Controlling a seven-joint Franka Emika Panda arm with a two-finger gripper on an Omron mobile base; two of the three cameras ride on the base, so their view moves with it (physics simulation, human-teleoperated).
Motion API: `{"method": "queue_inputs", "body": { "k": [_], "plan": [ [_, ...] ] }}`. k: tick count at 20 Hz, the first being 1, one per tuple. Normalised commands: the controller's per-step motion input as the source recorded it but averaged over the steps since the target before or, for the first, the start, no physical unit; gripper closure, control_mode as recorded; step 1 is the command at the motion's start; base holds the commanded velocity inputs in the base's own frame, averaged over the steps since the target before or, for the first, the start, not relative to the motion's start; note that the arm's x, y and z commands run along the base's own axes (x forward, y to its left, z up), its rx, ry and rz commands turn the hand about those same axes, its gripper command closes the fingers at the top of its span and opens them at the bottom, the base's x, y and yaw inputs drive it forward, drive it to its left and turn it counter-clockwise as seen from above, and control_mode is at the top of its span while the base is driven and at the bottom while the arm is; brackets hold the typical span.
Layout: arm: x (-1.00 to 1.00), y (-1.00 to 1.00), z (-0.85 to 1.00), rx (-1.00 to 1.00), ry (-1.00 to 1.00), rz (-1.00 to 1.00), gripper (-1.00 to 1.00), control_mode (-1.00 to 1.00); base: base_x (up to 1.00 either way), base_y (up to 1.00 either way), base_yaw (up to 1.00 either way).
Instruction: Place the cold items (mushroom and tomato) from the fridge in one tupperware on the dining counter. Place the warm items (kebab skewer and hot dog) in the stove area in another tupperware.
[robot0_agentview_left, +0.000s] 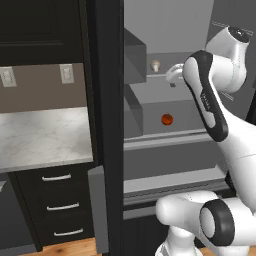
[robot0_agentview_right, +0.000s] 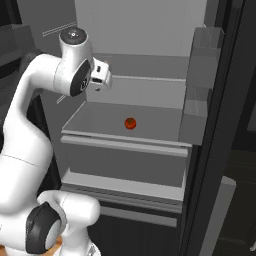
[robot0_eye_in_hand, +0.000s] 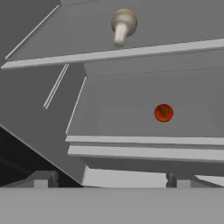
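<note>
My hand (robot0_eye_in_hand: 109, 179) faces into the open fridge, tips spread apart, empty, ready to grab. Mushroom (robot0_eye_in_hand: 123, 25) on upper shelf, tomato (robot0_eye_in_hand: 163, 113) on shelf below, both untouched.

Red tomato (robot0_eye_in_hand: 163, 113), beige mushroom (robot0_eye_in_hand: 123, 25)

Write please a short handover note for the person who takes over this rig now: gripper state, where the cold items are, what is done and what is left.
Gripper: open, holding nothing, facing into the open fridge.
Small red round tomato: lies on the middle grey fridge shelf.
Pale beige mushroom: lies on the shelf above, left of the tomato in the hand view.
Done: fridge door is open; neither cold item is picked.
Left: carry both to one tupperware on the dining counter, then the warm items to another.
</note>
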Motion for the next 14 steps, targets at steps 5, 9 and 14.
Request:
{"method": "queue_inputs", "body": {
  "k": [5,9,14],
  "plan": [
    [0.48,0.04,0.27,0.00,0.00,0.00,-1.00,-1.00,0.00,0.00,0.00],
    [0.67,0.01,0.02,0.00,0.00,0.00,-1.00,-1.00,0.00,0.00,0.00],
    [0.74,0.04,0.01,-0.01,0.00,0.00,-1.00,-1.00,0.00,0.00,0.00]
  ]
}}
